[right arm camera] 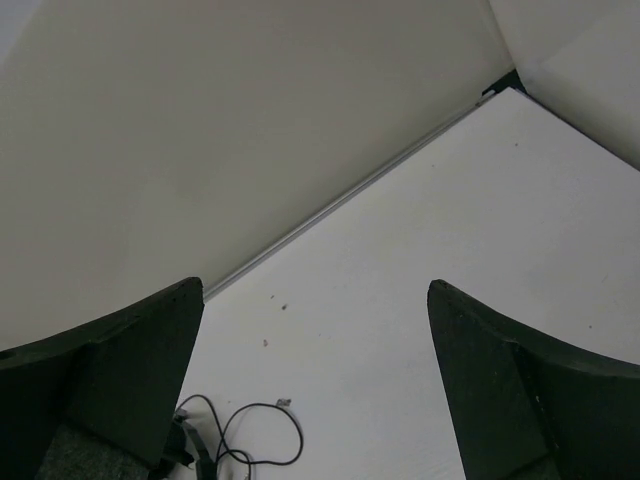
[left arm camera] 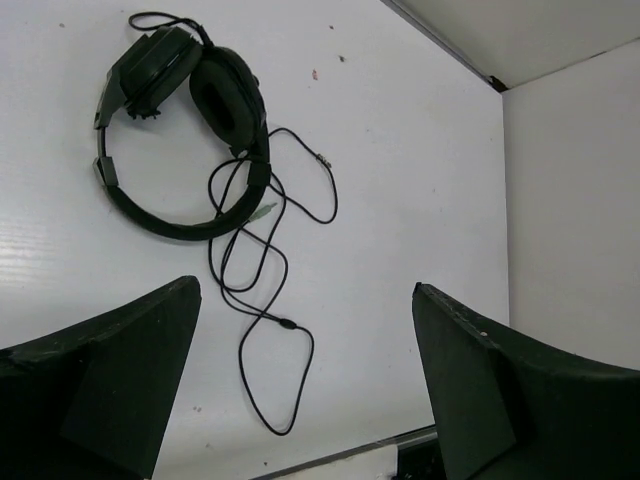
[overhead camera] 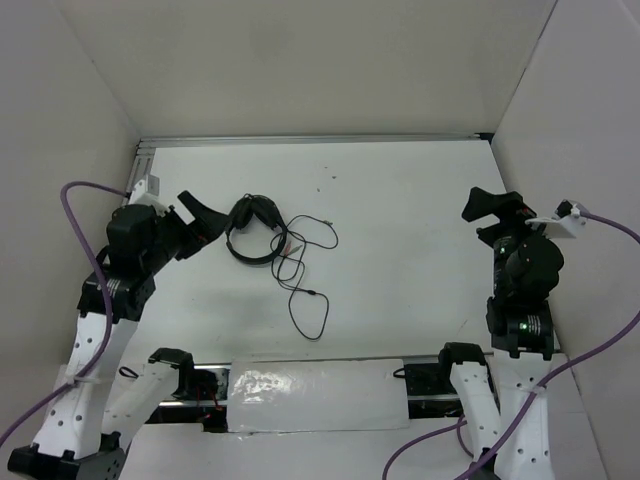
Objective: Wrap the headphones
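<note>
The black headphones point(overhead camera: 250, 231) lie flat on the white table point(overhead camera: 400, 250), left of centre, with the earcups together and the headband curving toward the front. The thin black cord point(overhead camera: 308, 300) trails loose in loops to their right and front. In the left wrist view the headphones point(left arm camera: 225, 95) are at upper left, and the cord point(left arm camera: 262, 330) runs down between my fingers. My left gripper point(overhead camera: 205, 222) is open and empty, just left of the headphones, also seen from the wrist point(left arm camera: 305, 288). My right gripper point(overhead camera: 488, 215) is open and empty at far right point(right arm camera: 315, 285). A cord loop point(right arm camera: 270, 408) shows in its wrist view.
White walls enclose the table on three sides. A metal rail point(overhead camera: 310, 140) runs along the back edge. A shiny white sheet point(overhead camera: 320, 395) lies at the front edge between the arm bases. Purple robot cables point(overhead camera: 75, 200) hang by each arm.
</note>
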### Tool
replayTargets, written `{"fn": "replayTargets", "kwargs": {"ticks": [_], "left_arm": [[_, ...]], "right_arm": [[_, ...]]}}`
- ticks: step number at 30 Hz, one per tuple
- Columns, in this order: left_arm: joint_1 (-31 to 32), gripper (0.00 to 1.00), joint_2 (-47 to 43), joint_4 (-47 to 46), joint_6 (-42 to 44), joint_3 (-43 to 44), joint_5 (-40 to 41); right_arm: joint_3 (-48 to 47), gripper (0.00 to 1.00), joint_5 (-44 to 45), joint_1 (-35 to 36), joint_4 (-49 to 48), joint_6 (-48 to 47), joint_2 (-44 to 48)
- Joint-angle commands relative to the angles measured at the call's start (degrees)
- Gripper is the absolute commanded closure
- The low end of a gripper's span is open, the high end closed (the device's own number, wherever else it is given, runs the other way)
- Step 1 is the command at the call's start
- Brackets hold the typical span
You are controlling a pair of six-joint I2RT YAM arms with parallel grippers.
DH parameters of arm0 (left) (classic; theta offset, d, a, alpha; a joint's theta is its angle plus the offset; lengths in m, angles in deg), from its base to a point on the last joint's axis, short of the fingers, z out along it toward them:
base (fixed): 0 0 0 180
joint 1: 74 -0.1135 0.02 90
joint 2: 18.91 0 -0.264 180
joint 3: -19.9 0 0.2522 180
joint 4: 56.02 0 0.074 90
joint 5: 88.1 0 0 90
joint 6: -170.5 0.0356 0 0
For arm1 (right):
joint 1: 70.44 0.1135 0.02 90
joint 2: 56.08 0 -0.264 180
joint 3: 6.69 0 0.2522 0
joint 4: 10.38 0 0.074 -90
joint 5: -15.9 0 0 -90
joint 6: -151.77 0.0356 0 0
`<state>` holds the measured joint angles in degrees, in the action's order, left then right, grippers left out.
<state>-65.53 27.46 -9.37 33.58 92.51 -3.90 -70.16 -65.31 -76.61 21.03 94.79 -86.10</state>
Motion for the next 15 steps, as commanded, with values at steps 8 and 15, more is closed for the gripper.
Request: {"fn": "replayTargets", "kwargs": {"ticks": [8,15], "left_arm": [[0.5,0.01,4.0,2.3,-3.8,-7.4,-2.0],[0.1,0.01,16.9,-2.6,-7.1,-9.3,2.2]], "right_arm": [[-2.7,0.0,-7.7,-0.1,-0.3,1.8,-4.0],[4.3,0.0,-12.6,-0.1,-5.3,0.5,-1.5]]}}
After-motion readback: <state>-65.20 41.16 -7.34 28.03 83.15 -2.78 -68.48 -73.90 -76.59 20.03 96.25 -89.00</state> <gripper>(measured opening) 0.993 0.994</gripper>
